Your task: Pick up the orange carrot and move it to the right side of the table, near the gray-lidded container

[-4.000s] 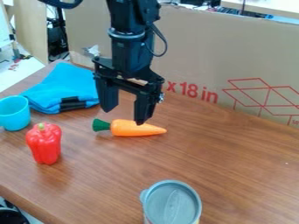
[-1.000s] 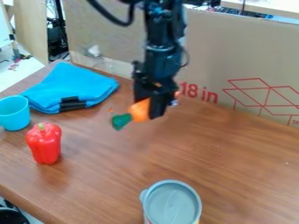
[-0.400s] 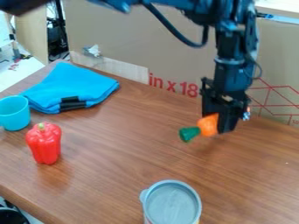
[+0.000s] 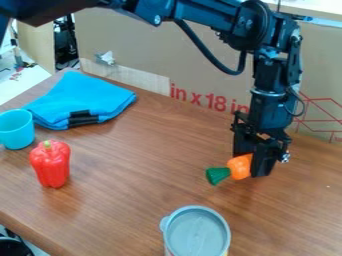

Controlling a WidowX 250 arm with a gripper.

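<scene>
A black gripper (image 4: 252, 167) hangs over the right half of a brown wooden table (image 4: 153, 170), toward the back edge. Its two fingers are closed on an orange carrot (image 4: 238, 166), pinching it between them. The carrot's green top (image 4: 217, 175) points left and slightly toward the front; its narrow end is hidden by the fingers. Whether the carrot touches the table cannot be told.

The carrot looks like a plastic toy: probably light, fairly stiff and hard to damage. Its smooth, tapering body may slip or swivel if pinched near the thin end, so the thick orange part, just behind the green top, seems the best place to take hold, with one finger on each side.

Counted, there is one carrot, in the gripper. One red pepper (image 4: 51, 164) stands upright near the table's left front edge. One blue cup (image 4: 16, 129) is close to the left edge, behind the pepper. One folded blue cloth (image 4: 83, 100) with a black band lies at the back left corner, just beside the cup. One can (image 4: 197, 232) with a grey lid is at the front, well apart from the pepper. One cardboard sheet (image 4: 143, 45) stands along the back edge.
</scene>
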